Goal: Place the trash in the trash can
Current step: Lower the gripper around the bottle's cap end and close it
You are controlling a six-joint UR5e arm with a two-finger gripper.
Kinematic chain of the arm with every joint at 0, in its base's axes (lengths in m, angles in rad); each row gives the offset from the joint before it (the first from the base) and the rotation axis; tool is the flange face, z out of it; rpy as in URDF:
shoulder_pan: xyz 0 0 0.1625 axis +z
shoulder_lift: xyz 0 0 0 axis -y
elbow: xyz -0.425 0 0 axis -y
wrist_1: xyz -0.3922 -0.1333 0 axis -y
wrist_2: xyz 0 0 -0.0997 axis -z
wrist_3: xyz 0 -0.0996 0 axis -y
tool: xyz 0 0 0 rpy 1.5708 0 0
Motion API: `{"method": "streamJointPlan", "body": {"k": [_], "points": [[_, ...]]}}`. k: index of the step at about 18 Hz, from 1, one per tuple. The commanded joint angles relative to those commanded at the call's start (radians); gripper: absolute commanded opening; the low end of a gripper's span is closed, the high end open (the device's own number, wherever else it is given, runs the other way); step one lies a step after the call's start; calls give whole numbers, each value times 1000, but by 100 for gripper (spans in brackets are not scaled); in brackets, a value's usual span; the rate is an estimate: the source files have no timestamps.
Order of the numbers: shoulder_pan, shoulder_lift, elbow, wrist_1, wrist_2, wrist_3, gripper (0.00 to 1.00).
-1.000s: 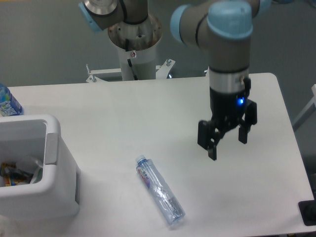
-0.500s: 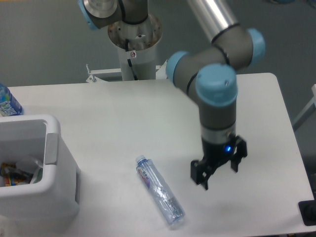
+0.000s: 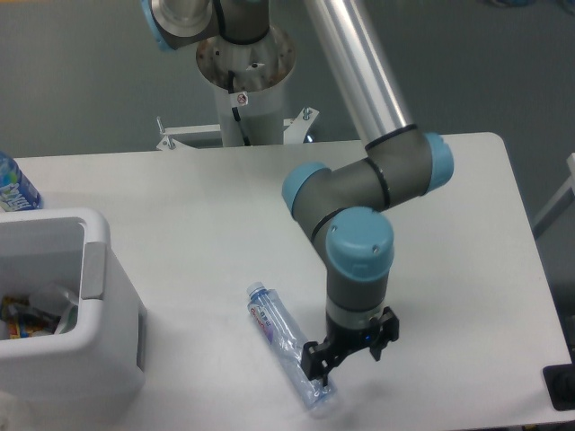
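Gripper (image 3: 349, 353) is low over the table (image 3: 225, 206), fingers spread apart with nothing between them; the near finger (image 3: 314, 359) sits at or just over the base end of the clear plastic bottle (image 3: 286, 344), can't tell if touching. The bottle lies on its side, diagonal, cap toward the upper left, base toward the lower right near the table's front edge, red-blue label close to the cap end. The arm's forearm and blue-capped wrist joints hang over the table just right of the bottle. White trash can (image 3: 85, 346) stands at the left front of the table, well apart from the bottle, grey panel on the side facing the bottle; inside it some crumpled items (image 3: 36, 310) show, too blurry to identify. Bare tabletop lies between bottle and bin, nothing in the way. An upright bottle with a bright blue label (image 3: 13, 187) is at the far left edge, behind the bin. Arm base pedestal (image 3: 244, 90) stands behind the table. A dark object (image 3: 559, 386) is at the lower right corner.
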Motion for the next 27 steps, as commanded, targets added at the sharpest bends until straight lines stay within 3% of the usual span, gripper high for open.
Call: {"method": "streamJointPlan", "body": {"k": [12, 27], "points": [[-37, -58, 2, 3, 15, 0, 100], [-51, -81, -1, 9, 55, -3, 100]]}}
